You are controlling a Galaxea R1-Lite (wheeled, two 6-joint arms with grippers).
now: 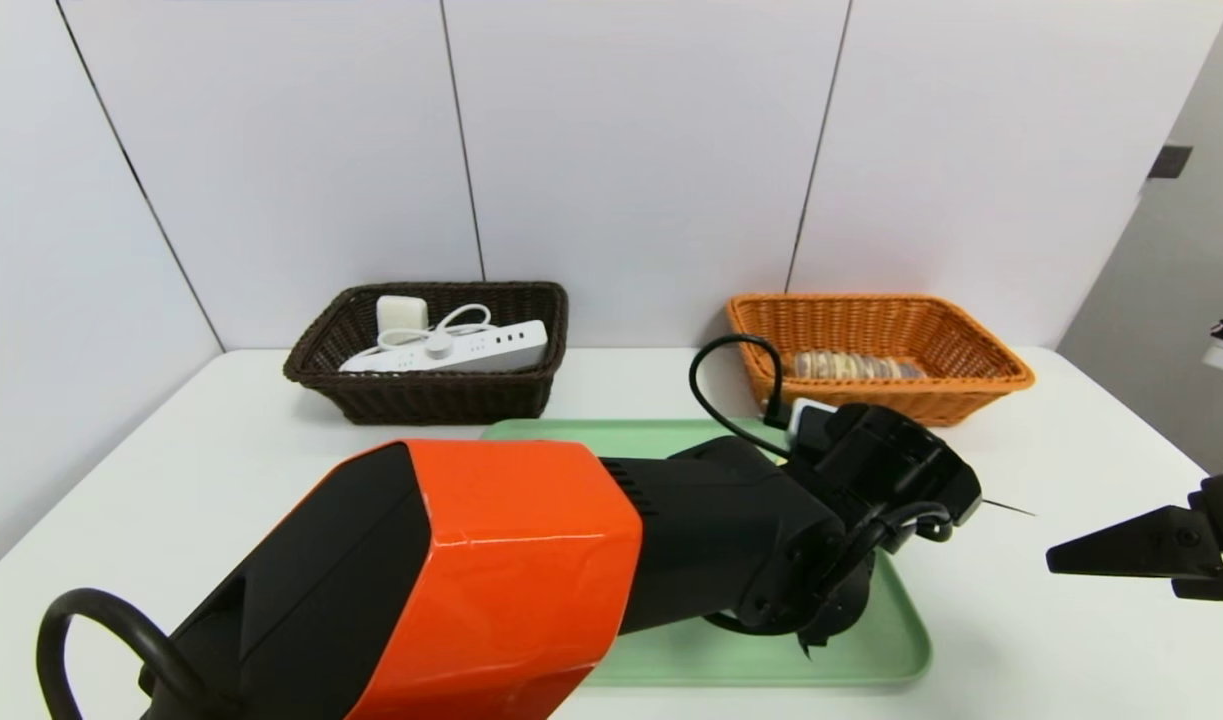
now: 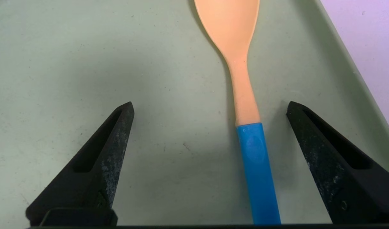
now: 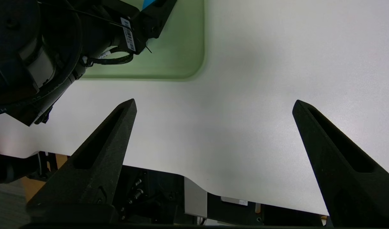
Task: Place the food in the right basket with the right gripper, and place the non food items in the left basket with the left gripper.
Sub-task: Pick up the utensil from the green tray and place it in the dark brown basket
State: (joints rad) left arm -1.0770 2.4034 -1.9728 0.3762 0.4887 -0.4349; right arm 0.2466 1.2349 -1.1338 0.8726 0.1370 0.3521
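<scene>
Left wrist view: left tool wide open, holding nothing, astride the spoon.

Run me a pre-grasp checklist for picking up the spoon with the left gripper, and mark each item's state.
1. Left gripper open over the green tray: ok.
2. Blue-handled spoon between the open jaws, not yet gripped: ok.
3. Spoon centred between the jaws: not ok; it lies nearer one jaw.
4. Jaws low enough to close on the handle: cannot tell.
5. Right gripper out of the way, open over the white table beside the tray: ok.
6. Dark brown wicker basket has room for the spoon beside the power strip and white block: likely ok.
</scene>
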